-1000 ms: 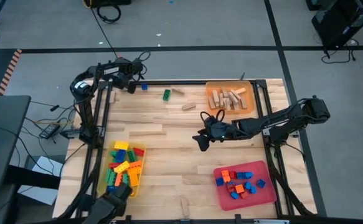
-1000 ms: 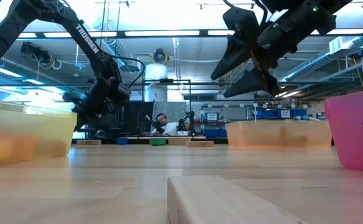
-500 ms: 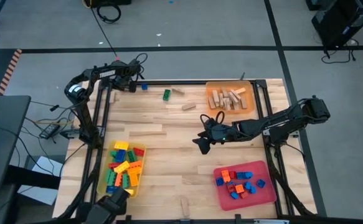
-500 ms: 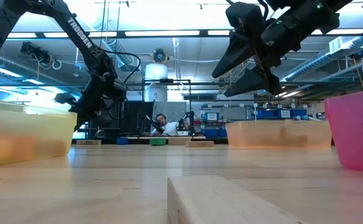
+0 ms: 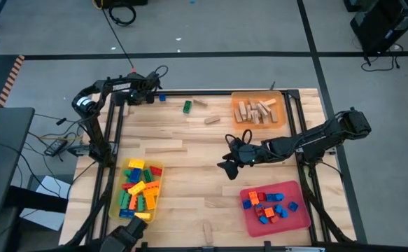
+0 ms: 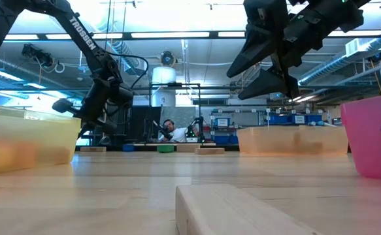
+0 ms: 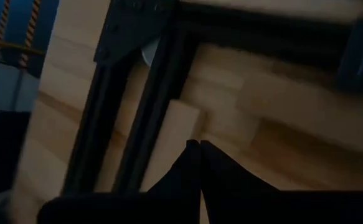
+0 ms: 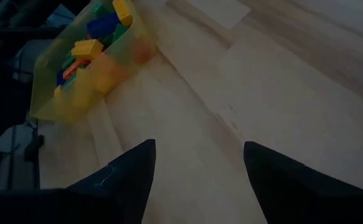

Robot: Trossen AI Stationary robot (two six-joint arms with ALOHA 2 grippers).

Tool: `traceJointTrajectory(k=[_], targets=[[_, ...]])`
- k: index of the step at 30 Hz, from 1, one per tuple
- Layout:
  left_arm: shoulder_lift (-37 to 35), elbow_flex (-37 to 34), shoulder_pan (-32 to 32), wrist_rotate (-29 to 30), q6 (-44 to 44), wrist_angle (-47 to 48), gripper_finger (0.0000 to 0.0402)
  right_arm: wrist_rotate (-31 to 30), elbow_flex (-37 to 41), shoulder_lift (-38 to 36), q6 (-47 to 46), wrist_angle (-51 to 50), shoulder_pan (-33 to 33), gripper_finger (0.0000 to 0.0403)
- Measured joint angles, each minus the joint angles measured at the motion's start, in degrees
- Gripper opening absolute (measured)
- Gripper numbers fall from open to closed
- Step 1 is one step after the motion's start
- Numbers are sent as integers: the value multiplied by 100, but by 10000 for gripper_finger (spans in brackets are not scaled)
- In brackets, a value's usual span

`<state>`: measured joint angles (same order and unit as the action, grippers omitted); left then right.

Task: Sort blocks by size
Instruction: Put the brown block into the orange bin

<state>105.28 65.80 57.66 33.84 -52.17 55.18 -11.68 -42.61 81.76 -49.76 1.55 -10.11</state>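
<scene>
Hovering mid-table: right gripper [image 5: 226, 166], jaws apart, empty | left gripper [image 5: 150, 96]: far corner

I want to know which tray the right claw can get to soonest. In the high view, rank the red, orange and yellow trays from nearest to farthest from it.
From the right claw, open over mid-table:
1. Red tray, at the near right corner.
2. Orange tray, at the far right; only slightly farther than the red one.
3. Yellow tray, across the table on the left.
</scene>
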Motion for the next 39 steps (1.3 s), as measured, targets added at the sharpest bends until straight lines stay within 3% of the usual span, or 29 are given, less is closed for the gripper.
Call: traceJointTrajectory(k=[8, 15, 19, 22, 29, 39], targets=[[-386, -244, -14, -152, -832, -424, 8, 166, 0, 0, 30, -13, 1, 255], [-439, -319, -14, -287, -747, -426, 8, 392, 0, 0, 92, -30, 4, 256], [-477, -315, -63, -567, -1930, 278, 8, 426, 0, 0, 160, -30, 4, 255], [-475, -319, -77, -453, -2726, 797, 8, 432, 0, 0, 189, -32, 4, 254], [-475, -317, 104, -689, -2956, 628, 8, 436, 0, 0, 345, -34, 19, 255], [-475, -317, 528, -776, -3993, 217, 8, 439, 0, 0, 419, -39, 54, 258]])
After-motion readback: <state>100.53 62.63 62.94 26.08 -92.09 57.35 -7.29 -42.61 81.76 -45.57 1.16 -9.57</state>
